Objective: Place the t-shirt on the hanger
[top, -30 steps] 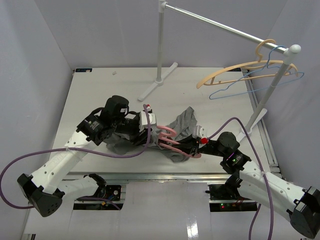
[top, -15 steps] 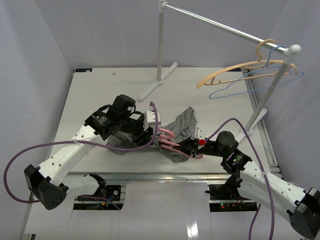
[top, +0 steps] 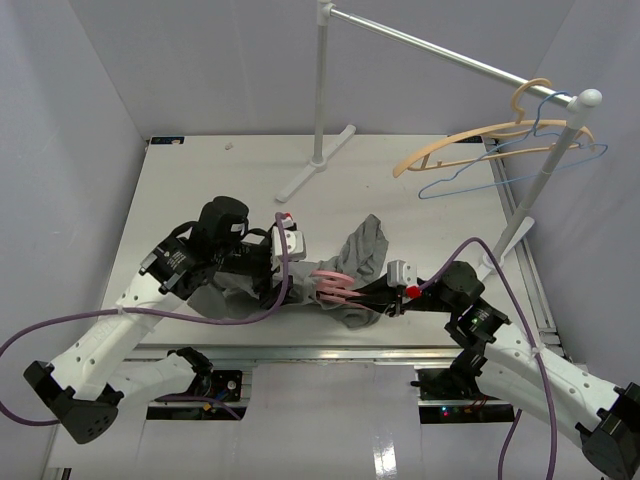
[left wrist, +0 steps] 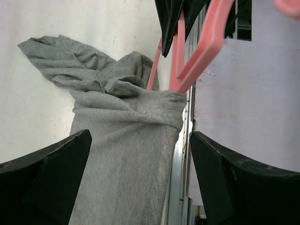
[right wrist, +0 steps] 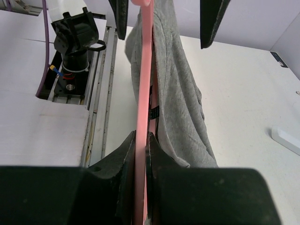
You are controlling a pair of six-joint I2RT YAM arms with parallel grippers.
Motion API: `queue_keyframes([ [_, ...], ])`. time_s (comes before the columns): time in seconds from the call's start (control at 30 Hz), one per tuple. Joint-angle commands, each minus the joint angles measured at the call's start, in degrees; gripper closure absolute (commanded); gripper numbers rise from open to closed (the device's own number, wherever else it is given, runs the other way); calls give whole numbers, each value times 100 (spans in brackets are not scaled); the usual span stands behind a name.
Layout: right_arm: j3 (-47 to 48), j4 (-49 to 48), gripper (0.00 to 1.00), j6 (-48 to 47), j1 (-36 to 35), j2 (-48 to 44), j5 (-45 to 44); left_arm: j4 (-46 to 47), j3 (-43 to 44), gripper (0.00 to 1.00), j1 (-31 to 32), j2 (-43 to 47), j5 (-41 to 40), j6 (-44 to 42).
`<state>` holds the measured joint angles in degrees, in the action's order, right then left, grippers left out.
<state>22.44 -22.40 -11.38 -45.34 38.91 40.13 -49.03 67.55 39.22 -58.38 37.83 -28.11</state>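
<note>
Pink plastic, thin and smooth: the hanger (right wrist: 142,93) is clamped edge-on in the right jaws, which are nearly closed on it. The left jaws stand wide, gripping nothing, with the soft grey t-shirt (left wrist: 126,154) bunched between them and gathered over one hanger shoulder. Both sit near the front of the white surface (top: 200,180). A metal rack (top: 440,45) carrying a tan wooden hanger (top: 445,146) stands well apart behind.

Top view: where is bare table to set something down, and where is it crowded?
Bare white table: far left, between its edge and the white rack foot; far right, between that foot and the right post. Crowded: near centre, around the left gripper, right gripper, grey cotton t-shirt and pink plastic hanger.
</note>
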Motion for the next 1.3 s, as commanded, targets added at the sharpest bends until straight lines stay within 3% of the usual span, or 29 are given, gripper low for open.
queue_keyframes([
  [0.0,504,-72,92,-224,-27,-97,404,-221,133,2,-20,-170,-267,-96],
  [0.07,563,5,92,-240,-27,-31,407,-236,57,6,-20,-206,-89,-289],
  [0.17,616,16,92,-207,-27,77,386,-288,-39,59,-20,-262,65,-550],
  [0.3,737,25,92,-143,-27,340,331,-298,-38,100,-20,-396,30,-667],
  [0.6,1023,191,92,-188,-10,494,296,-164,-189,100,-11,-641,-134,-828],
  [0.73,845,342,92,-319,-17,226,235,-36,-337,100,-9,-195,-36,-1339],
  [0.87,639,218,92,-256,-12,44,144,433,-540,100,-8,292,-238,-1298],
  [1.1,669,178,92,-232,-14,135,42,-123,-432,100,-6,112,-276,-1285],
  [1.27,833,183,89,-83,-18,170,-405,-15,-384,100,-10,-17,-128,-1178],
])
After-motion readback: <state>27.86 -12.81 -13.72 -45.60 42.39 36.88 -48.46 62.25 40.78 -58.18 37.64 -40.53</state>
